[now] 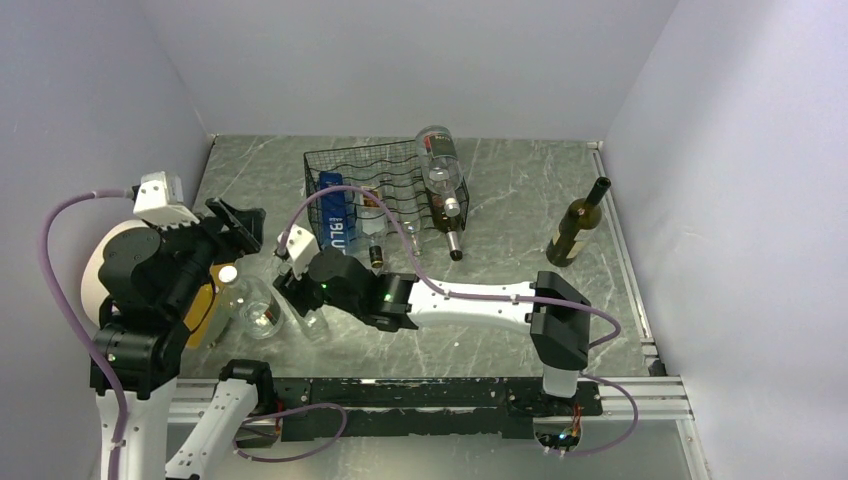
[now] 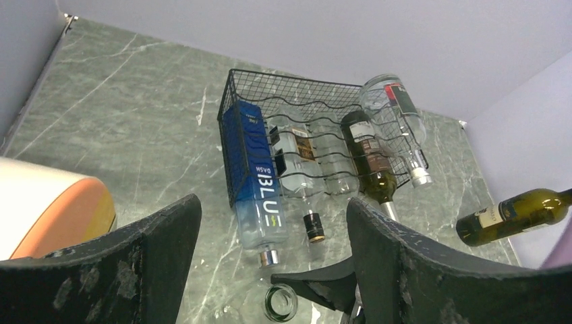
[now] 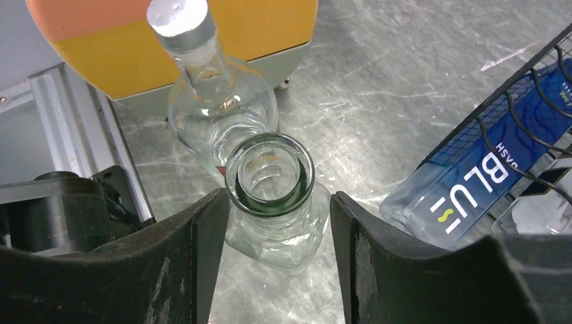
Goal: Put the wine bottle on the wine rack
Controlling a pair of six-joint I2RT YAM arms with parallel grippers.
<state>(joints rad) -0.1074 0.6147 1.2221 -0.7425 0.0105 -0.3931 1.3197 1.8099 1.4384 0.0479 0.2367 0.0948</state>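
A clear glass bottle with an open green-rimmed mouth (image 3: 270, 175) stands upright on the table near the left front (image 1: 308, 320). My right gripper (image 3: 280, 196) straddles its neck; the left finger touches the rim, and a thin gap shows at the right finger (image 3: 351, 229). The jaws are open. The black wire wine rack (image 1: 345, 165) sits behind, with several bottles lying in it. A dark green wine bottle (image 1: 575, 232) stands alone at the right. My left gripper (image 2: 273, 202) hangs open and empty above the table's left side (image 1: 235, 225).
A clear bottle with a white cap (image 3: 202, 74) stands just left of the open one, against an orange-and-white round object (image 3: 182, 47). A blue-labelled bottle (image 2: 256, 182) pokes out of the rack's front. A clear bottle (image 1: 437, 155) lies on top of the rack.
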